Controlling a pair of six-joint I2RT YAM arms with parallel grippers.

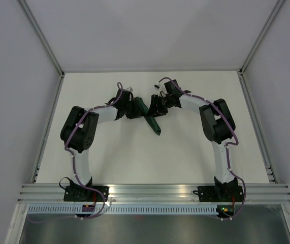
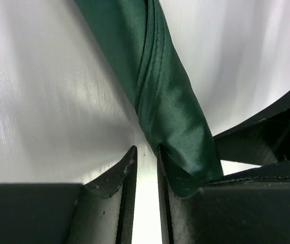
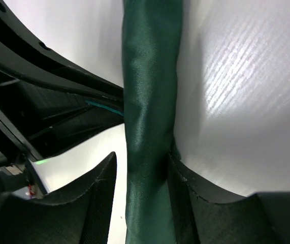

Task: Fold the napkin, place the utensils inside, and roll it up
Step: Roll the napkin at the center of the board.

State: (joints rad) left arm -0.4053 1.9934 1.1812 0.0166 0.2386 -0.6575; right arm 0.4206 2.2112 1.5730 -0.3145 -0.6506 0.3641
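Observation:
The napkin [image 1: 152,121] is a dark green cloth rolled into a narrow tube, lying slantwise on the white table between both grippers. No utensils show. My left gripper [image 1: 137,108] is at the roll's left side, near its middle. In the left wrist view its jaws [image 2: 146,150] stand a narrow slit apart with only table between them. The roll [image 2: 165,96] lies against the outside of the right finger. My right gripper [image 1: 155,108] straddles the roll [image 3: 150,86]. Its jaws [image 3: 140,155] are open: the roll touches the right finger, with a gap at the left finger.
The two grippers are almost touching. The right one's black body [image 2: 277,132] shows in the left wrist view, and the left one's body [image 3: 43,101] in the right wrist view. The white table [image 1: 150,162] is bounded by grey walls and a metal rail [image 1: 155,190] at the near edge.

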